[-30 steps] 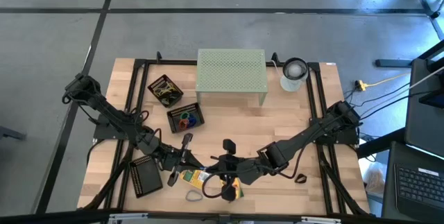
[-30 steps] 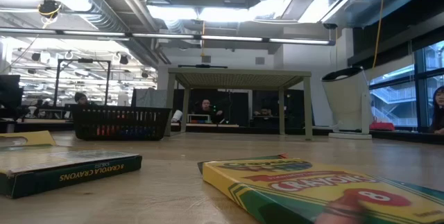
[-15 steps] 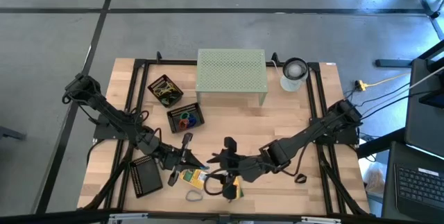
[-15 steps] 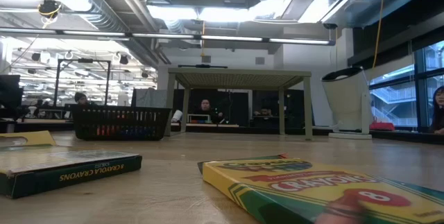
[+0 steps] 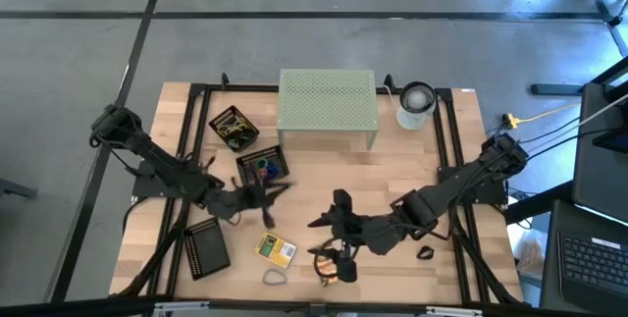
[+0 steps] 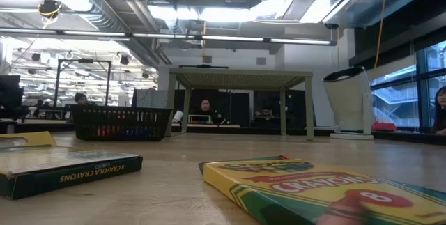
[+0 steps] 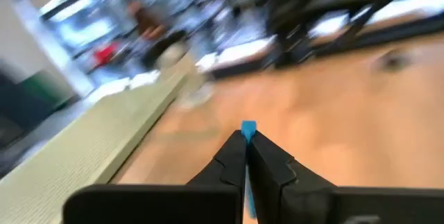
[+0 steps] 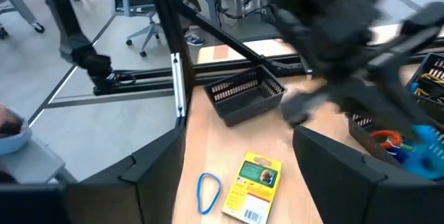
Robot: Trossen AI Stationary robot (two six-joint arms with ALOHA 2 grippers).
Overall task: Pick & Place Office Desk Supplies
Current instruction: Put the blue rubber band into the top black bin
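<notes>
Left gripper moved away from crayon box, now near tray of rubber bands, clenched on blue band (probably rubber); right gripper released, fingers spread.

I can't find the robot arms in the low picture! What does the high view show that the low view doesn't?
Only the high view: both dark arms over the wooden table, with the left gripper near the middle and the right gripper open beside it, plus a small black clip.
Only the low view: the room behind, with people sitting far off.
Both: two yellow-green crayon boxes, the pale green perforated metal riser and the white-grey cylinder.
</notes>
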